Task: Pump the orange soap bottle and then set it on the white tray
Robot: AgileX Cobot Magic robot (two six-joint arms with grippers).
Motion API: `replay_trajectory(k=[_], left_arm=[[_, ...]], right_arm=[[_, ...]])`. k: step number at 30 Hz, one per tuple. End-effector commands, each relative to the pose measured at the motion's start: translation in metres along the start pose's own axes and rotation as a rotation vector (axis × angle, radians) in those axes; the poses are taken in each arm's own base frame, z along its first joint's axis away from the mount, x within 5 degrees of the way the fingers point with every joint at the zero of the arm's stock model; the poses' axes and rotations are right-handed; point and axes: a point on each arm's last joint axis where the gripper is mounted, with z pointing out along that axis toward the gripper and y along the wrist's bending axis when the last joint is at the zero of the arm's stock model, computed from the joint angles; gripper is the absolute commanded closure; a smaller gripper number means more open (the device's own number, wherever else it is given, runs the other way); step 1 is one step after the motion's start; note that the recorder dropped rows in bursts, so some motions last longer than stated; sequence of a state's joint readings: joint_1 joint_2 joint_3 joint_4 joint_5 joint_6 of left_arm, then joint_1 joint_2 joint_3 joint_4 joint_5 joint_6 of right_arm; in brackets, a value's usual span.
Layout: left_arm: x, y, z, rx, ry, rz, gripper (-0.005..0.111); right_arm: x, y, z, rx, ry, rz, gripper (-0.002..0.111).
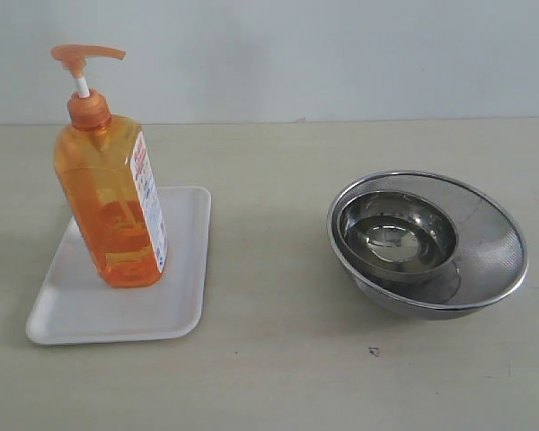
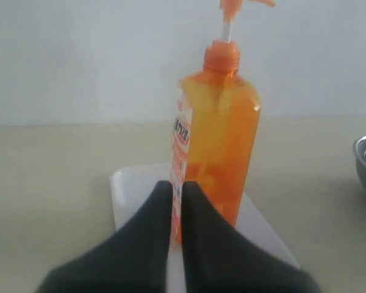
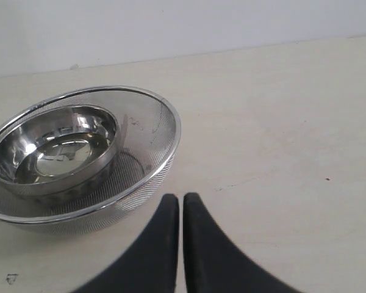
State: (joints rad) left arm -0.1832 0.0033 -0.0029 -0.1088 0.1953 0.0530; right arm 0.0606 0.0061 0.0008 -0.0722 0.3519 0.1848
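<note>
The orange soap bottle (image 1: 112, 193) stands upright on the white tray (image 1: 175, 305) at the left of the table, its pump head (image 1: 85, 58) raised on the white stem. In the left wrist view the orange soap bottle (image 2: 222, 134) rises just beyond my left gripper (image 2: 177, 186), on the white tray (image 2: 131, 189). That gripper is shut with nothing between its black fingers, short of the bottle. My right gripper (image 3: 181, 198) is shut and empty too, over bare table. Neither gripper shows in the exterior view.
A steel mesh strainer (image 1: 494, 242) with a smaller steel bowl (image 1: 397, 235) nested inside sits at the right of the table. In the right wrist view the strainer (image 3: 152, 140) lies close beside my fingertips. A pale wall backs the table.
</note>
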Motion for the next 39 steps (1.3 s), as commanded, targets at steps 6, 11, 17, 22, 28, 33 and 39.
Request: replay_trajectory(k=[6, 11, 17, 22, 28, 33, 39], left_arm=[[0.0152, 0.0039, -0.0013, -0.047, 0.158, -0.032, 0.102], [0.0152, 0.0042, -0.0013, -0.048, 0.158, -0.021, 0.102], [0.0151, 0.0054, -0.0014, -0.069, 0.157, -0.015, 0.102], [0.0150, 0.0071, -0.0015, -0.100, 0.155, -0.019, 0.102], [0.0150, 0.0072, -0.0015, -0.102, 0.155, -0.020, 0.102], [0.0150, 0.0072, -0.0015, -0.102, 0.155, -0.020, 0.102], [0.0150, 0.0072, -0.0015, -0.102, 0.155, -0.020, 0.102]], right_arm=[[-0.0015, -0.0003, -0.0005, 0.005, -0.019, -0.010, 0.109], [-0.0009, -0.0004, -0.0005, 0.006, -0.012, -0.010, 0.109], [-0.0009, -0.0004, -0.0005, 0.006, -0.012, -0.010, 0.109], [-0.0009, -0.0004, -0.0005, 0.006, -0.012, -0.010, 0.109], [-0.0009, -0.0004, -0.0005, 0.006, -0.012, -0.010, 0.109], [-0.0009, -0.0004, -0.0005, 0.006, -0.012, -0.010, 0.109], [-0.0009, -0.0004, -0.0005, 0.006, -0.012, -0.010, 0.109]])
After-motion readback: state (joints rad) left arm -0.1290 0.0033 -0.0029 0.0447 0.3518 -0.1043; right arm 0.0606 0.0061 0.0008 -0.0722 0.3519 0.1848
